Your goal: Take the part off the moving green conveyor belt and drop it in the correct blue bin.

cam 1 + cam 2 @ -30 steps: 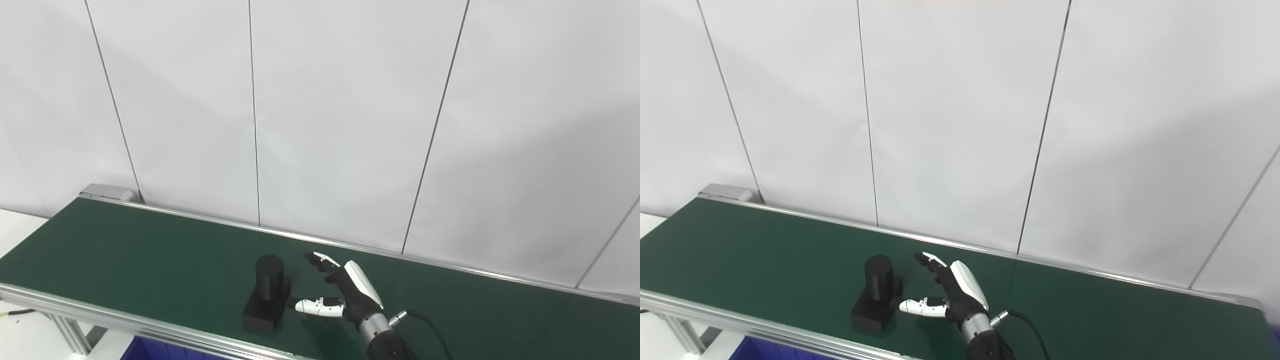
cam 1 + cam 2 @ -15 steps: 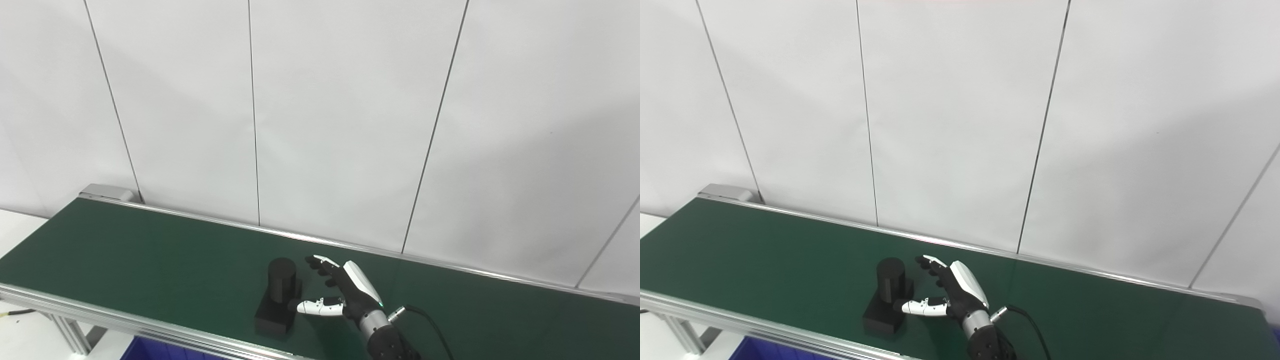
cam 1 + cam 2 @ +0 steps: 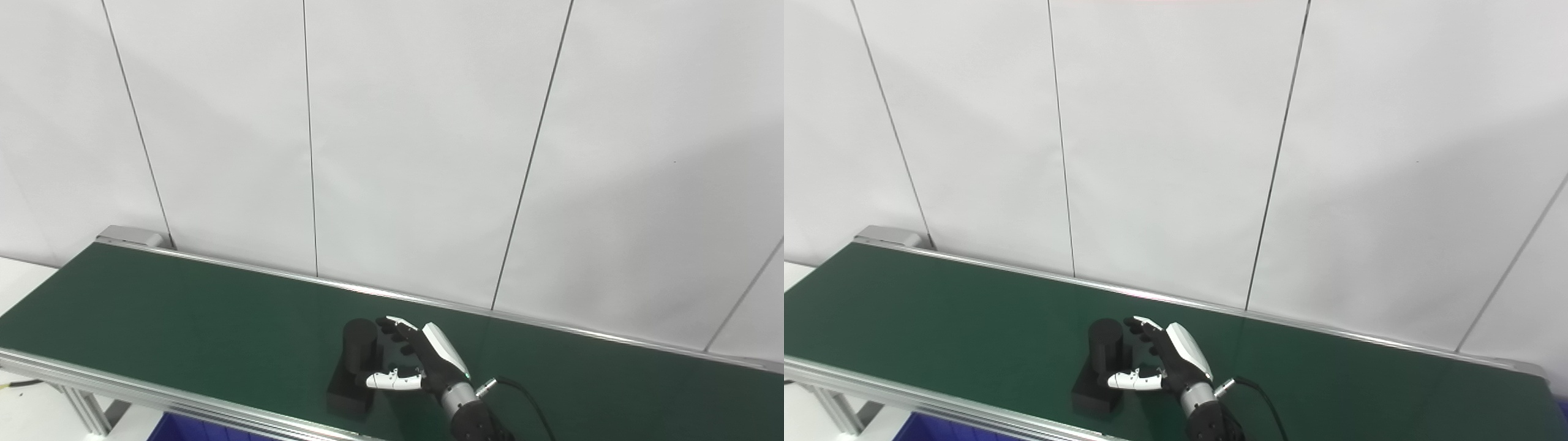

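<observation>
The part (image 3: 359, 350) is black: an upright cylinder on a rectangular base, standing on the green conveyor belt (image 3: 184, 306) near its front rail. My right hand (image 3: 424, 362) hovers just above the belt just right of it, open, palm toward the part. The fingers (image 3: 392, 325) reach the cylinder's far right side and the white thumb (image 3: 1130, 380) lies across the front of the base. The hand has not closed around the part. My left hand is out of sight.
A blue bin's corner (image 3: 184, 431) shows below the belt's front rail at the bottom left. The silver rail (image 3: 122, 384) runs along the near edge and a white panel wall (image 3: 398, 153) stands behind the belt.
The part has travelled right along the belt into the space between the right hand's fingers and thumb. The hand stayed almost in place, its fingers curling a little.
</observation>
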You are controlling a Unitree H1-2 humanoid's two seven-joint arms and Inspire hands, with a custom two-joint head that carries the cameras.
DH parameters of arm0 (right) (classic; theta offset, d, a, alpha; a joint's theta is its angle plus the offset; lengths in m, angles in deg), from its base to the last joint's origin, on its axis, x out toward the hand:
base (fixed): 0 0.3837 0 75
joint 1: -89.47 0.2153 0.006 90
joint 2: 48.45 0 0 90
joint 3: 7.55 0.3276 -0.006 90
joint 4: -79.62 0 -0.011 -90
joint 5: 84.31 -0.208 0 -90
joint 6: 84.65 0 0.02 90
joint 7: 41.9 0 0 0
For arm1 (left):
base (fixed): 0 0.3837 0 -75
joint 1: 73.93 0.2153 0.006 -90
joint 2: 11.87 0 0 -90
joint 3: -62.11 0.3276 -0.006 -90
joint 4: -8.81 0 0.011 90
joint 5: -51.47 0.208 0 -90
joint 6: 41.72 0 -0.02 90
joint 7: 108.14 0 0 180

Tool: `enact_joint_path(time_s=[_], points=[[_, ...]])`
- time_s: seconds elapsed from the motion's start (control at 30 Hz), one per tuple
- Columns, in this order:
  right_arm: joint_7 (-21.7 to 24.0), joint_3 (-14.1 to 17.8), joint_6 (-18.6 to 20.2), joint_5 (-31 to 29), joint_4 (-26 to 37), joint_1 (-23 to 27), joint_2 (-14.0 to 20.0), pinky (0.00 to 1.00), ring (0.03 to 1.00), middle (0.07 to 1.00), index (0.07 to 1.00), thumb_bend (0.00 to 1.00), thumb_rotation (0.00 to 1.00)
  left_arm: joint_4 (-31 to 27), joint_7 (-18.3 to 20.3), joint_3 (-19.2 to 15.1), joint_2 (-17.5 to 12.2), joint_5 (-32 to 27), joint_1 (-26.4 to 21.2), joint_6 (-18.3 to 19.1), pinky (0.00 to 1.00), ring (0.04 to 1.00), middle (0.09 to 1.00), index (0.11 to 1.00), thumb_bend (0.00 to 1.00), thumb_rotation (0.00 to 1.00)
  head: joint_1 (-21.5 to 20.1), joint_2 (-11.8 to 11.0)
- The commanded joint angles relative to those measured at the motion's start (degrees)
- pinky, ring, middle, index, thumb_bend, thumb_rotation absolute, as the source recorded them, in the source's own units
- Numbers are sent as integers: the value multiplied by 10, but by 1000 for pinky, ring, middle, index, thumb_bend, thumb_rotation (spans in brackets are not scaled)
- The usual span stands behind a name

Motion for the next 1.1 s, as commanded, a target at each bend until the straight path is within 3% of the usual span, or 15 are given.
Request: enact_joint_path(time_s=[0.0,0.47,0.53,0.57,0.6,0.67,0.8,1.07], points=[[-7,1,-33,-3,10,33,-11,800,862,858,866,691,301,-16,-6,4,8,5,-2,-11,788,805,834,833,1000,165,2,2],[-11,-1,-35,0,12,27,-6,743,809,815,843,687,260,-35,-9,22,9,3,18,-24,789,810,843,829,1000,167,1,15],[-31,5,-52,-2,6,24,-8,668,738,765,800,685,192,-37,-10,23,8,4,19,-24,786,807,839,827,1000,173,0,17],[-39,8,-60,-4,3,22,-10,588,664,714,744,678,65,-38,-10,23,8,4,20,-23,788,807,835,824,1000,172,0,17],[-62,14,-75,-6,-7,22,-14,535,573,633,658,619,27,-39,-9,23,7,2,20,-22,794,809,835,823,1000,174,-1,18],[-94,21,-97,-8,-23,23,-20,488,481,547,561,549,8,-41,-7,22,7,-2,22,-19,799,810,835,822,1000,175,-2,19],[-117,28,-118,-9,-42,28,-23,485,457,520,482,517,0,-42,-6,21,5,-4,21,-19,794,810,836,823,1000,173,-4,19],[-133,33,-134,-13,-50,34,-24,489,456,519,466,516,0,-50,-2,16,0,-12,23,-5,808,817,849,831,1000,186,-8,18]])
